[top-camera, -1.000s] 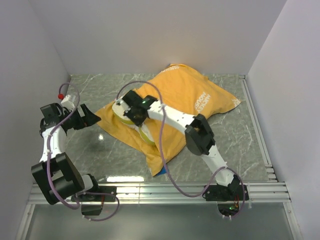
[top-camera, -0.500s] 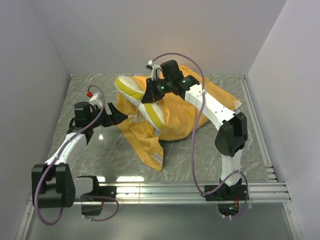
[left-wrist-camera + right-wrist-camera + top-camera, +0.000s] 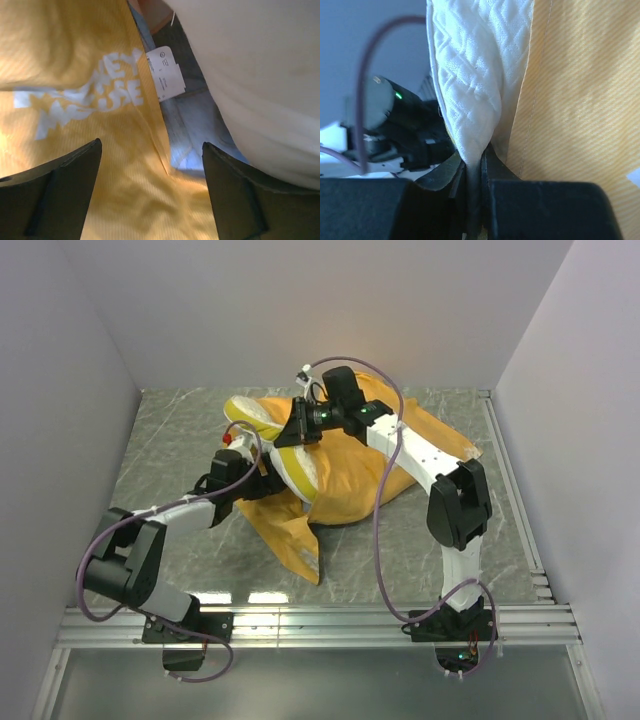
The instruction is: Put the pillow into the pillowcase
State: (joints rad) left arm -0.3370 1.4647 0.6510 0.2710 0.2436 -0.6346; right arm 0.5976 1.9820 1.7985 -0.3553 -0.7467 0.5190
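Note:
The pillowcase (image 3: 345, 465) lies orange-yellow side out at the middle of the table, bunched, with a flap hanging toward the near side. The cream-white pillow (image 3: 285, 445) with its yellow-green band is lifted on edge over the pillowcase's left part. My right gripper (image 3: 300, 425) is shut on the pillow (image 3: 480, 75), pinching its quilted cloth. My left gripper (image 3: 262, 483) is open at the pillowcase's left edge, under the pillow. In the left wrist view its jaws stand wide apart over yellow cloth (image 3: 75, 75), a white label (image 3: 167, 72) and the blue inside (image 3: 192, 120).
The table top (image 3: 170, 440) is grey-green marble pattern, walled on the left, back and right. A metal rail (image 3: 320, 625) runs along the near edge by the arm bases. The right arm's purple cable (image 3: 385, 510) loops over the pillowcase.
The right gripper has lifted the pillow up and back from the pillowcase's near left part. The left arm has swung from the far left in to the pillowcase's edge.

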